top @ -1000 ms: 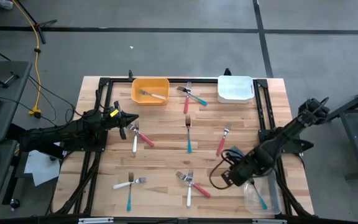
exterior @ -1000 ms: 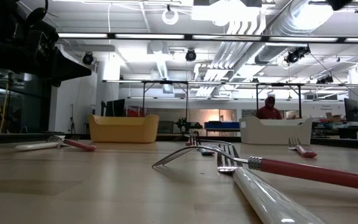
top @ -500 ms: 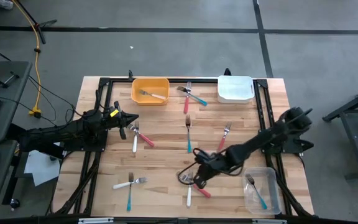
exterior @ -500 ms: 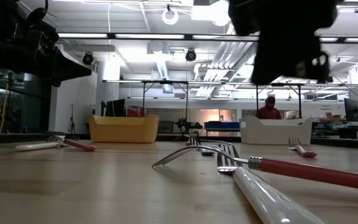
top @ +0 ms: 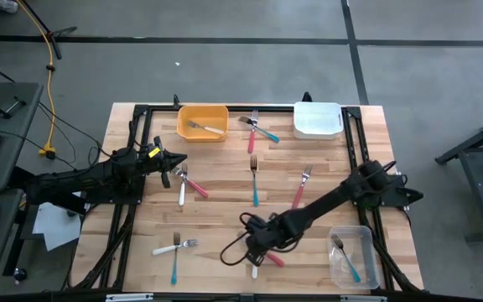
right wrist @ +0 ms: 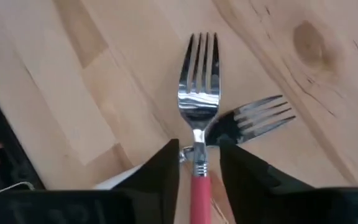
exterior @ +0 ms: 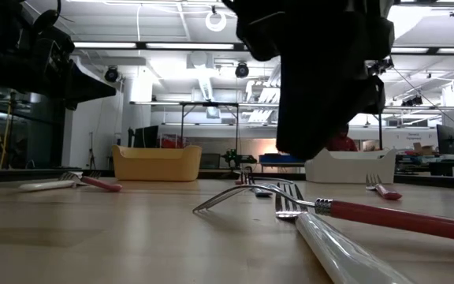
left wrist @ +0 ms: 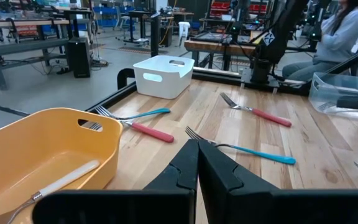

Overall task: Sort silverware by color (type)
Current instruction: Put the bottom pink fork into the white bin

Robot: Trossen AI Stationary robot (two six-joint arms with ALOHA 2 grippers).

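High view first, reading from the left: we are seeing the left gripper point(top: 168, 170) waiting over the table's point(top: 216, 205) left side with its fingers clenched on nothing, beside a white and red fork pair point(top: 186, 182). Farther along, the silverware point(top: 254, 180) is lying scattered over the wooden table: a white-handled fork is already sitting in the yellow bin point(top: 203, 122), a teal fork and a white one are crossing near the front left, a red and teal pair is resting between the yellow bin and the white bin point(top: 318, 120), and a teal fork is lying in the clear container point(top: 350, 257) at the front right. Near the front centre, the right gripper point(top: 257, 239) is hanging over a red-handled fork point(right wrist: 199, 134), its fingers parted and straddling the neck where metal meets plastic, a second fork's tines crossing beneath. We are judging these forks light, stiff and slick, the red one propped across the other, so the slim handle just behind the collar is looking like the best place to pinch. Beyond the table, a bright workshop with benches, ceiling ducts and a seated person is showing.
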